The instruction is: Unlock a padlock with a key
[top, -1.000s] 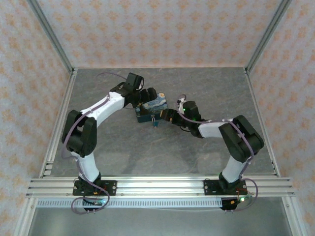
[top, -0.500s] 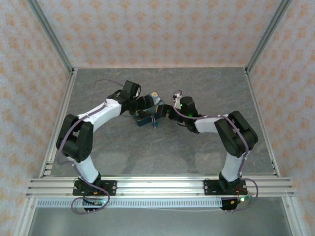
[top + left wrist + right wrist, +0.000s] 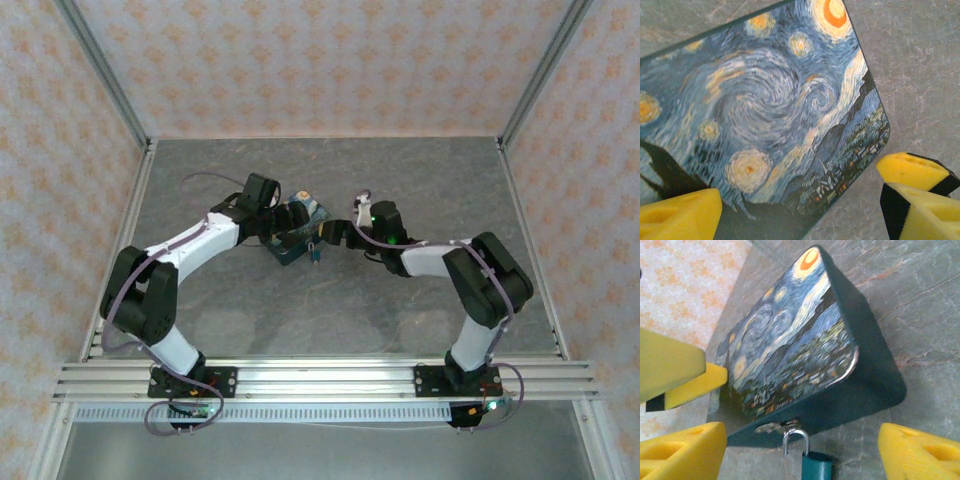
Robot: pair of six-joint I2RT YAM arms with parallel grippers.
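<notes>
The padlock (image 3: 816, 466) hangs from the latch (image 3: 772, 426) on the tin (image 3: 790, 355), at bottom centre of the right wrist view, between the spread fingers of the right gripper (image 3: 800, 440), while the left gripper (image 3: 800, 195), also spread, straddles the tin's end, probably to steady it.

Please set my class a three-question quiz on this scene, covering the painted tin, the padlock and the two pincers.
1. True or false: the padlock hangs by its silvery loop from the latch on the side of the painted tin.
2. Pick one. The right pincer is: A) shut on the padlock; B) open, straddling the padlock; C) shut on the tin's lid.
3. Fill in: the left pincer stands ___ over a corner of the tin's lid.

Key: 1 true; 2 B; 3 open.
</notes>
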